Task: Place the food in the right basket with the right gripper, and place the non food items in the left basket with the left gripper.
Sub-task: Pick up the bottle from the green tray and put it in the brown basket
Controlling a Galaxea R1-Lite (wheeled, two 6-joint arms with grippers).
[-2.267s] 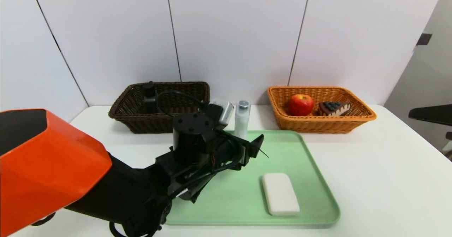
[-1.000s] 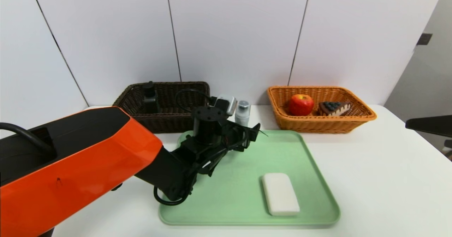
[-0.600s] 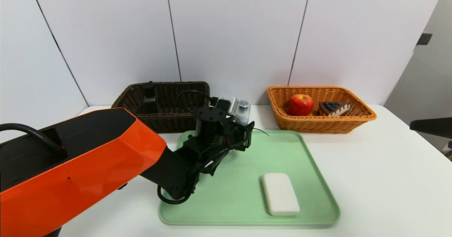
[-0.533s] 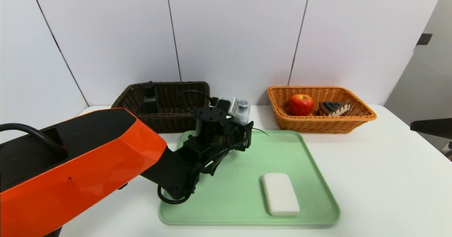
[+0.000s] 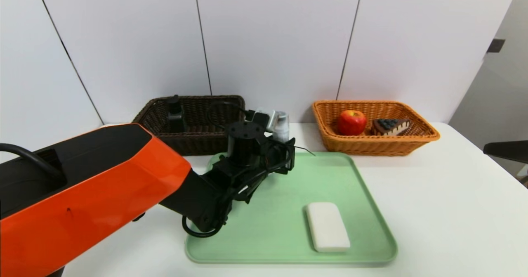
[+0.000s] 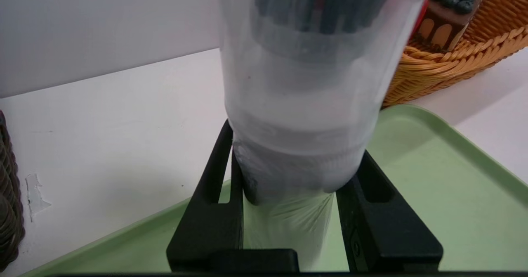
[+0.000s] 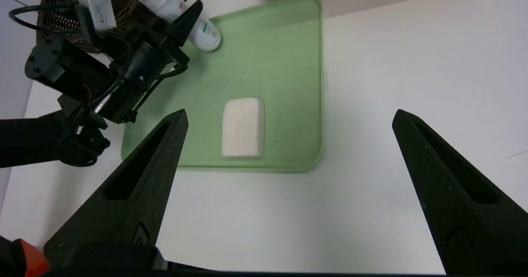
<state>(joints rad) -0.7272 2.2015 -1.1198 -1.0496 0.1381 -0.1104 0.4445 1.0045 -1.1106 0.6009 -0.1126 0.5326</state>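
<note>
On the white bench [image 5: 433, 211], the pale green plastic tray [image 5: 359, 174] carries a white rounded bar of soap [image 5: 327, 226] near its front right corner, lying flat and free. Farther back, at the middle of the tray's rear edge, the left gripper [image 5: 284, 147] has its jaws clamped on the lower body of a translucent white plastic bottle with a grey cap [image 5: 281, 125], which leans towards the baskets, its base apparently just clear of the tray. The bottle looks light and stiff but smooth, likely to slip or swing if gripped only near its base; a hold nearer mid-body would steady it. The right gripper [image 7: 288, 194] hangs above the bench to the right, jaws spread wide and empty. Beyond, the dark brown wicker basket [image 5: 194, 138] holds a black dispenser bottle [image 5: 175, 112]; the orange wicker basket [image 5: 371, 143] holds a red apple [image 5: 351, 122] and a chocolate cake slice [image 5: 390, 126].
</note>
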